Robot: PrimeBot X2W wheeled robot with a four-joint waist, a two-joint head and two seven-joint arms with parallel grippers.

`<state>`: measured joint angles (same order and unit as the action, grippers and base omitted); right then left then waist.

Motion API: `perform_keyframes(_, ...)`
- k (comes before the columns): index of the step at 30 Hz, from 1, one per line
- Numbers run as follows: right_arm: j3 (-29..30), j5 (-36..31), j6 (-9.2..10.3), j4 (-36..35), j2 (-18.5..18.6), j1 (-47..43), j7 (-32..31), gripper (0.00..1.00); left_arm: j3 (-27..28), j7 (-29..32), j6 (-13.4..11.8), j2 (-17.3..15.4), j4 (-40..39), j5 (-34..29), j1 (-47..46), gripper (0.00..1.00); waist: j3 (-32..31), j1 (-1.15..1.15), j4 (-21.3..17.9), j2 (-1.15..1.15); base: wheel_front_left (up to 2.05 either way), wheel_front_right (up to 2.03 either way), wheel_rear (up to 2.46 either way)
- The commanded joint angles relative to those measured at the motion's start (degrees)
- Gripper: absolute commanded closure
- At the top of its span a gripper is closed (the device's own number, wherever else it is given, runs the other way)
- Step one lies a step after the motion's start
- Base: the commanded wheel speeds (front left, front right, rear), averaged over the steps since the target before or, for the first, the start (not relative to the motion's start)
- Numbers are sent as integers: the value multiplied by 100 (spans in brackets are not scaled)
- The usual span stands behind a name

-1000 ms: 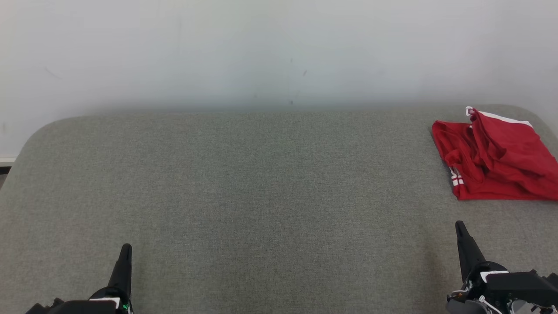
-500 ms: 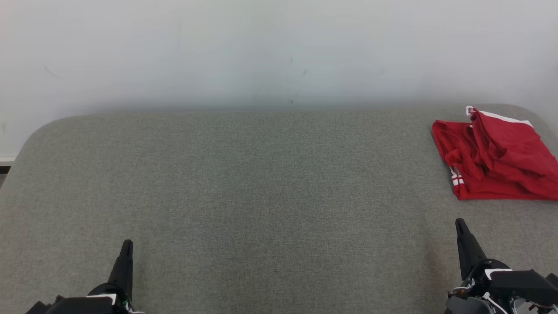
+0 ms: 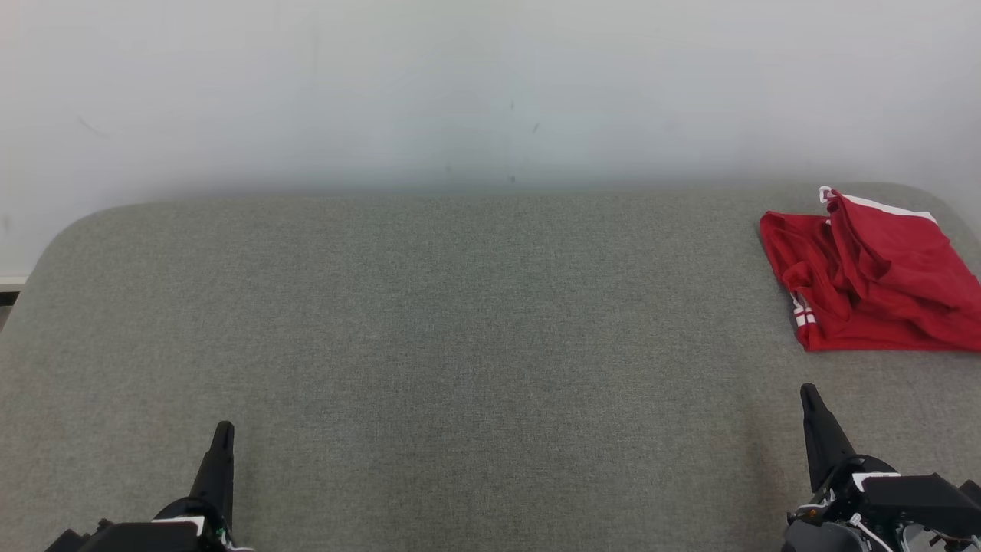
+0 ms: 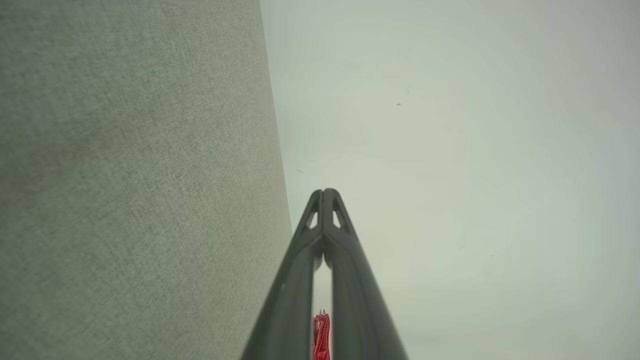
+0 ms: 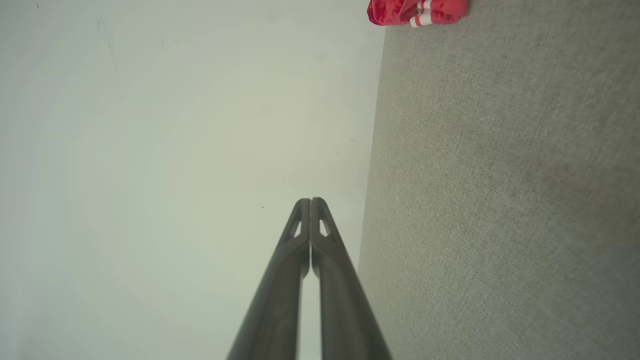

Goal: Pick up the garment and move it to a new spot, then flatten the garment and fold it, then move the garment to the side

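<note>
Three views, taken in turn. From the head: saw the left gripper low at the left and the right gripper low at the right, each a single dark spike over the grey padded surface, touching nothing; could not judge the fingers' gap from that angle. Found the red garment bunched and rumpled at the far right corner, near the pale wall, well ahead of the right gripper and well apart from the left. From the left wrist: saw the fingers pressed together at the tips, empty, with a thin red sliver of garment through the slot near their base. From the right wrist: saw its fingers likewise closed on nothing, and the garment, white stripes showing, at the top edge
</note>
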<state>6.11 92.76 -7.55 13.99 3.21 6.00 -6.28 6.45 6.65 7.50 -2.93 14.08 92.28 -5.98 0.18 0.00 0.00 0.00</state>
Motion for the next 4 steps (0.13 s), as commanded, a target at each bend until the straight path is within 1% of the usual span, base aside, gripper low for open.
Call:
perform_keyframes(1,18,-8,12,4,-12,40,-10,100,17,1,-2,10,4,23,-57,100,0,0,0,0,0,0,0)
perform_keyframes(4,19,-10,12,3,-12,41,-12,100,16,1,-2,10,5,23,-57,100,0,0,0,0,0,0,0)
